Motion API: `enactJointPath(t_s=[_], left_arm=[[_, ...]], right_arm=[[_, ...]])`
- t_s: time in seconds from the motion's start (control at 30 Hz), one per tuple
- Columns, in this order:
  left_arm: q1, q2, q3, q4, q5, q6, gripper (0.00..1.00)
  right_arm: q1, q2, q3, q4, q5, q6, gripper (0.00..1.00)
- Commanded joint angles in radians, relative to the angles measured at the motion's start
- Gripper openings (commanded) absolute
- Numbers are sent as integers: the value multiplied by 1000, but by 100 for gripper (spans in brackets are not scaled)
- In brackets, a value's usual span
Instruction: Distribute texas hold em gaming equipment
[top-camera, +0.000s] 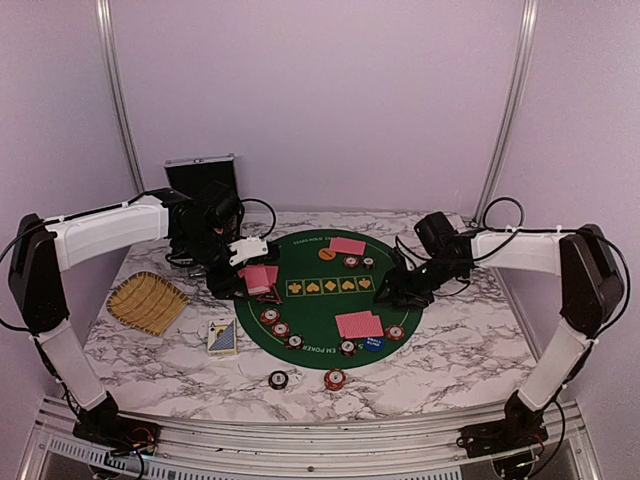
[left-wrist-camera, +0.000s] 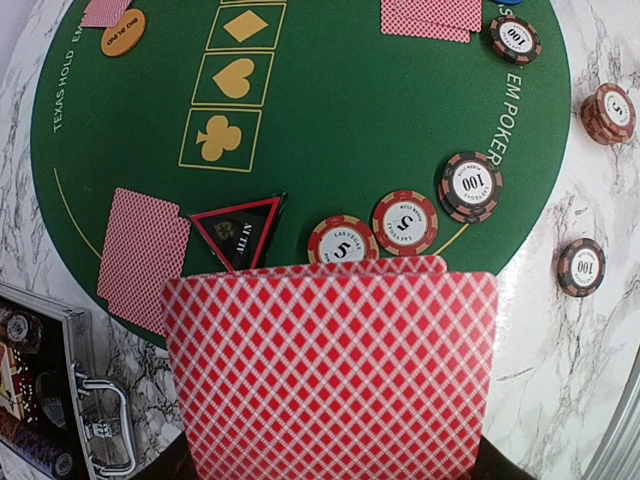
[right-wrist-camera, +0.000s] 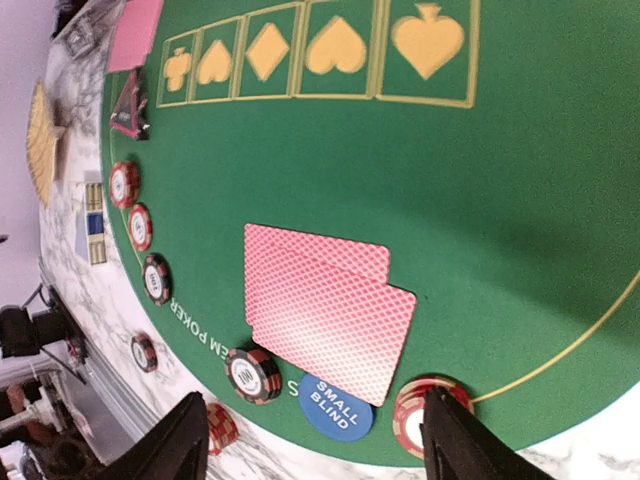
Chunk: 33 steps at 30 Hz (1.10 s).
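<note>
My left gripper (top-camera: 252, 262) is shut on a fan of red-backed cards (left-wrist-camera: 330, 370), held above the left edge of the green round mat (top-camera: 320, 305); the cards hide its fingers in the left wrist view. Below them lie a dark triangular marker (left-wrist-camera: 240, 228), a card pair (left-wrist-camera: 143, 255) and three chips (left-wrist-camera: 404, 221). My right gripper (right-wrist-camera: 315, 450) is open and empty over the mat's right side. Near it are a card pair (right-wrist-camera: 325, 310), a blue disc (right-wrist-camera: 335, 408), a dark chip (right-wrist-camera: 252, 374) and a red chip (right-wrist-camera: 420, 415). Another card pair (top-camera: 347, 245) and an orange disc (top-camera: 326, 254) lie at the far side.
A yellow straw tray (top-camera: 148, 301) and a card box (top-camera: 222, 337) lie left of the mat. The silver case (top-camera: 200, 180) stands open at the back left. Two chips (top-camera: 278, 379) (top-camera: 335, 379) lie on the marble table in front of the mat.
</note>
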<state>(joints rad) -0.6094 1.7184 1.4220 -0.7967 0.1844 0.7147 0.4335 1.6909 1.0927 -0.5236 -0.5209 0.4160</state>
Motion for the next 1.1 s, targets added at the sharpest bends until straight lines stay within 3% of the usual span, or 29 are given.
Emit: enactJointPath(t_s=[0.0, 0.1, 0.43, 1.07], left_arm=[[2, -30, -5, -13, 24, 4, 0], [2, -32, -5, -13, 20, 3, 0], [2, -29, 3, -13, 32, -4, 0], [2, -23, 25, -10, 42, -28, 0]], right_arm=[[-4, -65, 56, 24, 40, 17, 79], [11, -78, 53, 129, -40, 74, 92], [168, 77, 72, 587, -293, 395, 95], [311, 363, 326, 766, -373, 561, 93]])
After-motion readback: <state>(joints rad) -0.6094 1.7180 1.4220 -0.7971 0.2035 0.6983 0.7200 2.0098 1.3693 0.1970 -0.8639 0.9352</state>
